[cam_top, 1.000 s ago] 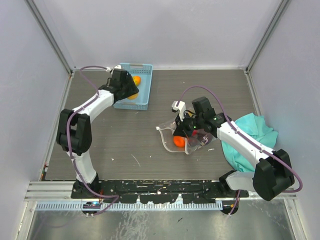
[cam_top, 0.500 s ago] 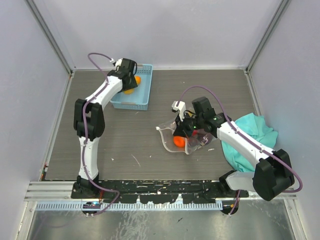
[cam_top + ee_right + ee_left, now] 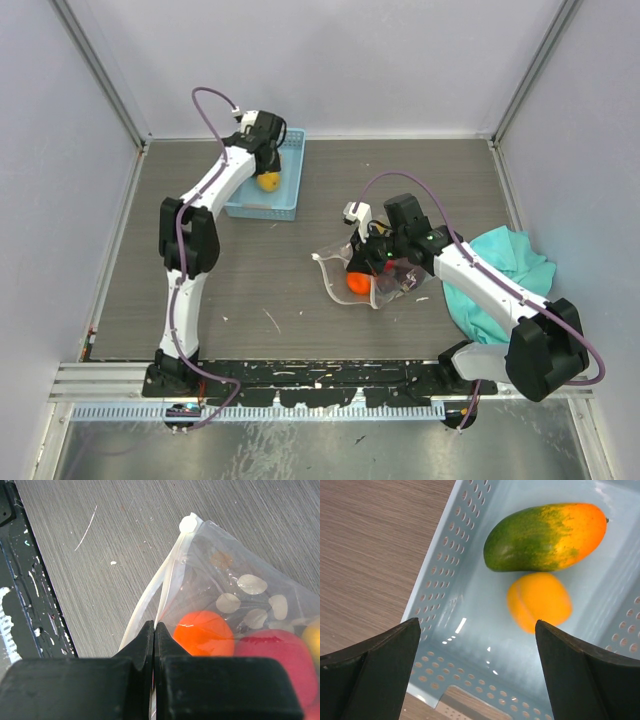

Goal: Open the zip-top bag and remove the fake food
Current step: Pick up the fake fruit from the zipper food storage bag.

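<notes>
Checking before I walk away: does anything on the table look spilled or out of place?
Only the teal cloth stands out, crumpled in a heap at the table's right edge. Nothing spilled from the zip-top bag.

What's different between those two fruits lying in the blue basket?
The mango is long and oval; the peach is short and nearly round. The mango shades from dark green to orange, while the peach is plain yellow-orange. The mango looks clearly bigger than the peach. Both are glossy and lie side by side in the blue basket.
</notes>
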